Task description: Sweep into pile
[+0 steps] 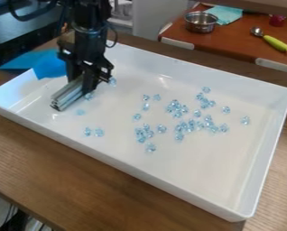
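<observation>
Holding a metal bar, the gripper stands at the left of the tray, its fingers closed on the bar's upper end. The bar slants down toward the tray's near left wall, and most of the beads lie well apart from it to the right, scattered across the middle, off its long side rather than its tip. A few strays sit just beside it. The next stroke probably calls for the bar broadside to the beads; led tip-first, it could slip between them
</observation>
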Robot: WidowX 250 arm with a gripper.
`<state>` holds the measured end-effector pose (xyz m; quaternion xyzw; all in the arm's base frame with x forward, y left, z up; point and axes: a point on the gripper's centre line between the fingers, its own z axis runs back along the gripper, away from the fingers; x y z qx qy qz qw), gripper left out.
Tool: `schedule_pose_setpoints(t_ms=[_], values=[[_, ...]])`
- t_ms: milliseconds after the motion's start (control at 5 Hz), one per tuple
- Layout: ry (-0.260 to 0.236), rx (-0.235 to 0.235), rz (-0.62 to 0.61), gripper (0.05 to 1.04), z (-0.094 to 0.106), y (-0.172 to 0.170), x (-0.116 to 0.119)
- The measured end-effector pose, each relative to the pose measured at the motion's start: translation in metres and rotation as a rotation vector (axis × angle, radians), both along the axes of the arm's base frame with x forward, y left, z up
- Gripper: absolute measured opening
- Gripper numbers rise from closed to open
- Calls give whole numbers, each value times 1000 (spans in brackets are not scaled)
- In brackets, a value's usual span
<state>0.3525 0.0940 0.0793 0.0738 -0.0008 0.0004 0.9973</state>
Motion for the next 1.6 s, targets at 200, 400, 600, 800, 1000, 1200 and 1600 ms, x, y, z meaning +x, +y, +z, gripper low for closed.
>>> schedule_pose_setpoints(t_ms=[200,400,600,800,1000,1200,1600], values=[[12,-27,-15,379,-1,-23,-4],[26,-60,-20,379,0,-45,-8],[41,-94,-33,379,-1,-71,-13],[46,-115,-37,379,-1,-91,-14],[61,-142,-58,379,-1,-121,-17],[67,-209,-56,379,-1,-151,-20],[33,-269,-18,379,-2,-163,-18]])
